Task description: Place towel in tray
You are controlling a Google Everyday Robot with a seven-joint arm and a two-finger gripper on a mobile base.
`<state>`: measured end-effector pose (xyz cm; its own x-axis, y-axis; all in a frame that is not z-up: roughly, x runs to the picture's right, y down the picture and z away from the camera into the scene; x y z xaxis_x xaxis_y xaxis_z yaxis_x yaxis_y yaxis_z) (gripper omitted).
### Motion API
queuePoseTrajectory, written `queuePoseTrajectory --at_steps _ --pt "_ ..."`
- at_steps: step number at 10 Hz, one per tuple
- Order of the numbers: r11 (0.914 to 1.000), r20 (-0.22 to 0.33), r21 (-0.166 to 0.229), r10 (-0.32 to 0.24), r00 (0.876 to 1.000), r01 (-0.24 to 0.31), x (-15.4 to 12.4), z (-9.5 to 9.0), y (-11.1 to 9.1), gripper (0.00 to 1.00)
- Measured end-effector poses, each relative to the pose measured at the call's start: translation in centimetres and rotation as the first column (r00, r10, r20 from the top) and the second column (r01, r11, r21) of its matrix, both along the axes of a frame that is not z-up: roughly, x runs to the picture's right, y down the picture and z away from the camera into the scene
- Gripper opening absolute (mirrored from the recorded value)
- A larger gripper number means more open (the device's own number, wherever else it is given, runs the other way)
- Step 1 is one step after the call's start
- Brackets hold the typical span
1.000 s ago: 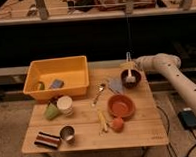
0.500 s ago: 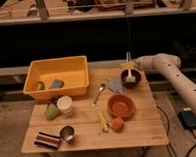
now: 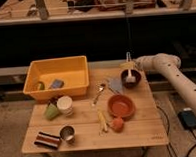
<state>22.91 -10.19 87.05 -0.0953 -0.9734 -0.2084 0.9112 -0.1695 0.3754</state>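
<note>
- The towel (image 3: 115, 84) lay on the counter (image 3: 145, 130), between the spoon (image 3: 99, 92) and the dark bowl (image 3: 131, 81) and just beyond the orange bowl (image 3: 120, 106). It was well apart from the tray (image 3: 58, 60), which stood at the far left corner.
- The claw (image 3: 130, 75) hung off the white arm just over the dark bowl, right beside the towel. It stood spread wide, with nothing in it that I could see.
- The towel looked light and limp. I judged it would sag and fold once lifted, with no risk of breaking and little of slipping.
- A pinch from above on a raised fold near its middle seemed the best hold — an edge grip might let it trail across the spoon.
- It lay mostly flat. Its longer run seemed to slant from far left to near right, though the outline was too vague to be sure.
</note>
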Motion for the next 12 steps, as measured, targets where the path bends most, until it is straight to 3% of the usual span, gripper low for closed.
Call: queuePoseTrajectory --at_steps 4,6,7,9,11,12 --pt "1.0 -0.002 0.0 -0.005 1.0 0.005 0.0 0.0 -0.1 0.8" --pt "0.9946 0.011 0.016 -0.103 0.995 0.103 -0.5 -0.6 -0.9 0.8" --pt "0.9808 0.009 0.041 -0.191 0.982 0.191 -1.2 -1.3 -1.9 0.8" --pt "0.9157 -0.009 0.089 -0.393 0.92 0.392 -3.5 -3.8 -4.7 0.8" --pt "0.8249 -0.041 0.094 -0.556 0.83 0.557 -7.4 -5.7 -6.2 0.8" --pt "0.7842 -0.06 0.081 -0.612 0.788 0.615 -8.8 -6.1 -6.2 0.8"
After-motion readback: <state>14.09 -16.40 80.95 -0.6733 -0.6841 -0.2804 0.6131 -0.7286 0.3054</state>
